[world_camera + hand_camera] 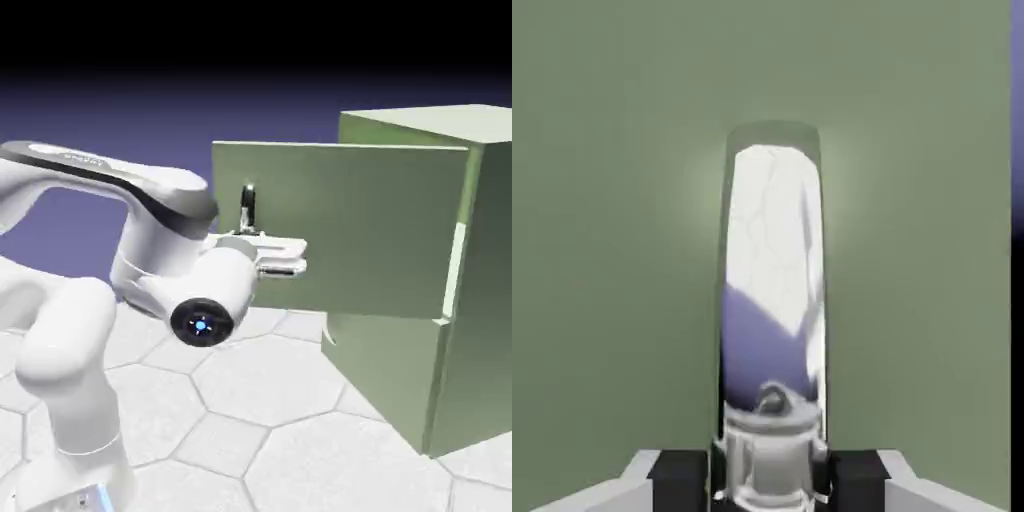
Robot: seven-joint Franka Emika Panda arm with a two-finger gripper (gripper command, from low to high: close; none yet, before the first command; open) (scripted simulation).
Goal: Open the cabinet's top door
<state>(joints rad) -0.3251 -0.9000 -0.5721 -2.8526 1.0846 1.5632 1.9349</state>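
Where the door (350,235) is: swung out from the cabinet (480,260), its broad face spanning from the exterior view's centre toward 2 o'clock, its far edge meeting the cabinet on the exterior view's right.
Cabinet: sage green and boxy, at 3 o'clock in the exterior view; its contents cannot be made out behind the door.
Lower panel (385,370): below the door, flush with the cabinet front; a pale curved piece (331,328) shows at its 10 o'clock edge.
Gripper (769,482): closed on the door's handle (774,250), one dark fingertip pad (680,482) at either side of it.
Handle, exterior view: a dark upright bar toward 10 o'clock on the door, its lower part hidden by the hand.
Handle, hand view: glossy, mirroring white and violet, running from the centre down to 6 o'clock, with green door around it.
Backdrop (1018,120): in the hand view, a thin violet and black strip past the door's edge at 3 o'clock.
Arm (165,245): shown only in the exterior view, reaching from 8 o'clock, with a blue light (200,325) on its round black cap.
Writing: small lettering on the upper link (85,160) at 10 o'clock, too small to read.
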